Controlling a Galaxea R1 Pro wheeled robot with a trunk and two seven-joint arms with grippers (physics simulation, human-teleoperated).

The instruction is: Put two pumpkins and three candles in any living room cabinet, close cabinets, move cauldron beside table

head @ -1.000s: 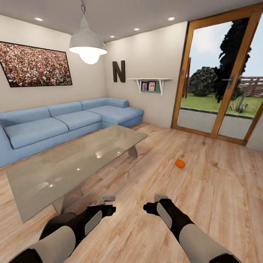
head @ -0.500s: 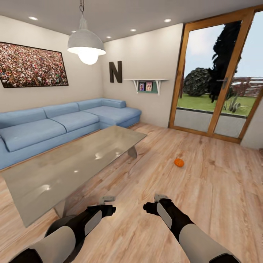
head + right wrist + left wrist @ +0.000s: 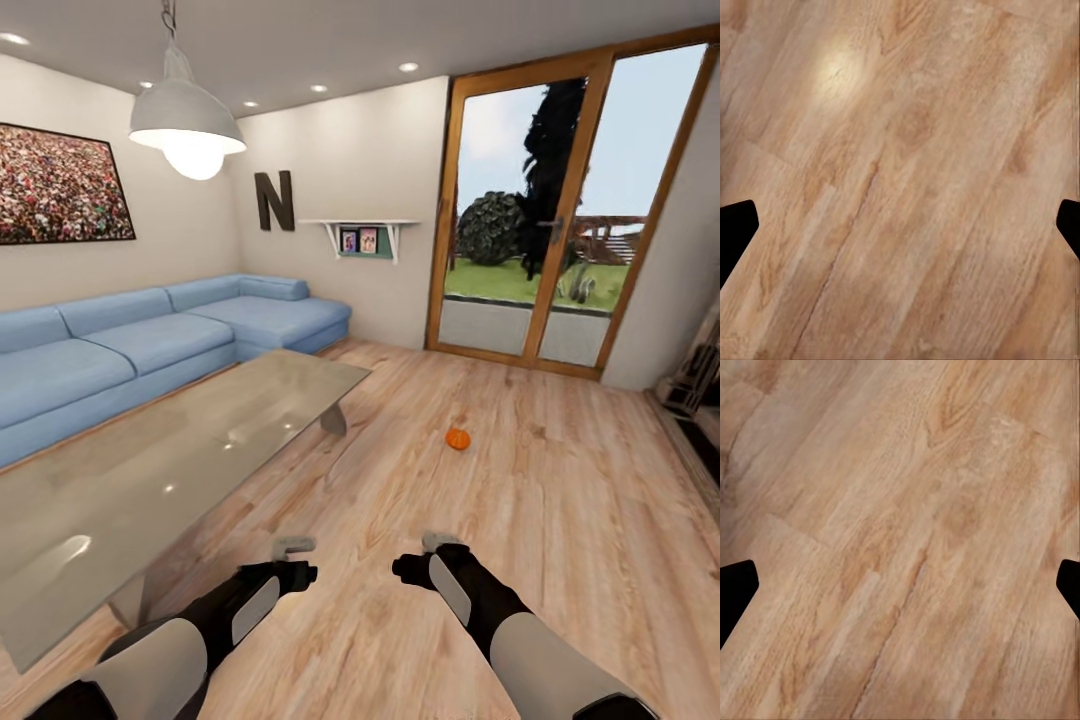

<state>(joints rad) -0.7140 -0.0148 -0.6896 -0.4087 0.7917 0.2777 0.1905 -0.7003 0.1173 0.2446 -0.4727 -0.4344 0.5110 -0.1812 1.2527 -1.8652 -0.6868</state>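
One small orange pumpkin [image 3: 458, 439] lies on the wood floor, past the far corner of the glass table [image 3: 150, 470] and well ahead of both arms. My left gripper [image 3: 292, 546] and right gripper [image 3: 436, 541] hang low in front of me, side by side, over bare floor. In the left wrist view the left gripper [image 3: 900, 585] is open, its dark fingertips [image 3: 736, 589] far apart with only planks between them. The right gripper [image 3: 900, 225] in the right wrist view is likewise open and holds nothing. The candles, cauldron and cabinet are out of view.
A long blue corner sofa [image 3: 150, 345] runs along the left wall behind the table. A glazed wooden door [image 3: 545, 210] stands at the back. Dark furniture [image 3: 700, 395] shows partly at the right edge. Open floor [image 3: 560, 520] stretches between me and the pumpkin.
The whole picture has slid leftward, so the camera has turned right; more of the right wall and the dark furniture has come into view. Both arms hold the same pose.
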